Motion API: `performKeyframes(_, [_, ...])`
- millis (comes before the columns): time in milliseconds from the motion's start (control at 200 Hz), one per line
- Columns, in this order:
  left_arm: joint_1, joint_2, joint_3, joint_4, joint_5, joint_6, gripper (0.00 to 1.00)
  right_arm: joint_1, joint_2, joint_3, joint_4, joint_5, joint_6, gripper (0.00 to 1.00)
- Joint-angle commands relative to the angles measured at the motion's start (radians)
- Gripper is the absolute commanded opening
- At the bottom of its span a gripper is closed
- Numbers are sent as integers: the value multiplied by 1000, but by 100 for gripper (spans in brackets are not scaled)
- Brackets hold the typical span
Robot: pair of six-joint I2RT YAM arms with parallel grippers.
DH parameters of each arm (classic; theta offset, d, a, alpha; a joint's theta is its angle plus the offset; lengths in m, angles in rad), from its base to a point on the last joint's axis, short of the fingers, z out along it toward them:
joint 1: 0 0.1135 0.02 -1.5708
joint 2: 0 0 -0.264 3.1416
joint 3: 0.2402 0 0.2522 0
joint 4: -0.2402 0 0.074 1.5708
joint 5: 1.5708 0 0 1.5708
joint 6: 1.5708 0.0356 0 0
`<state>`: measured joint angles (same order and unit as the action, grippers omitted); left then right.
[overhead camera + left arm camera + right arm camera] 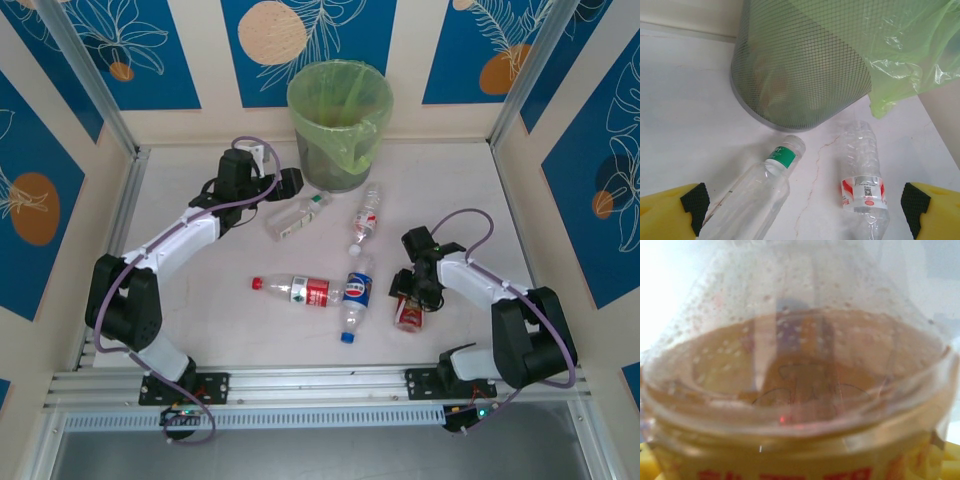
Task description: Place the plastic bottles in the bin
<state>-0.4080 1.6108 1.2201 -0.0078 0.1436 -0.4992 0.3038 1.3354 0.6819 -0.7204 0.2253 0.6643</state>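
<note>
Right pincer (413, 298) over red-label bottle (408, 317), lower right of tabletop (200, 320); grip: cannot tell. Left pincer (804, 202) wide open, empty, beside bin (330, 160), upper centre. Risk: slick round bottle squirts out, rolls.

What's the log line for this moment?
left gripper: open, near green-banded bottle by bin | right gripper: around orange-red-labelled bottle, grip unconfirmed | lying free: red-capped bottle, blue-labelled bottle

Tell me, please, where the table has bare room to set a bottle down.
Bare patches: right of the bin toward the right wall, and the near strip between the arm bases. Crowded: the middle, where the green-label bottle, small red-label bottle, red-capped bottle and blue-label bottle lie, with the right gripper over the orange-red bottle.
</note>
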Motion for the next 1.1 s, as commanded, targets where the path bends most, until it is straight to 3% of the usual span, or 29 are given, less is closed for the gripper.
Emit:
performKeyframes(0, [15, -14, -12, -2, -6, -15, 100, 13, -38, 16, 5, -12, -15, 60])
performKeyframes(685, [43, -35, -64, 12, -2, -64, 100, 36, -235, 155, 54, -35, 7, 54])
performKeyframes(1095, [65, -59, -127, 48, 25, -147, 100, 43, -196, 245, 446, -165, 41, 53])
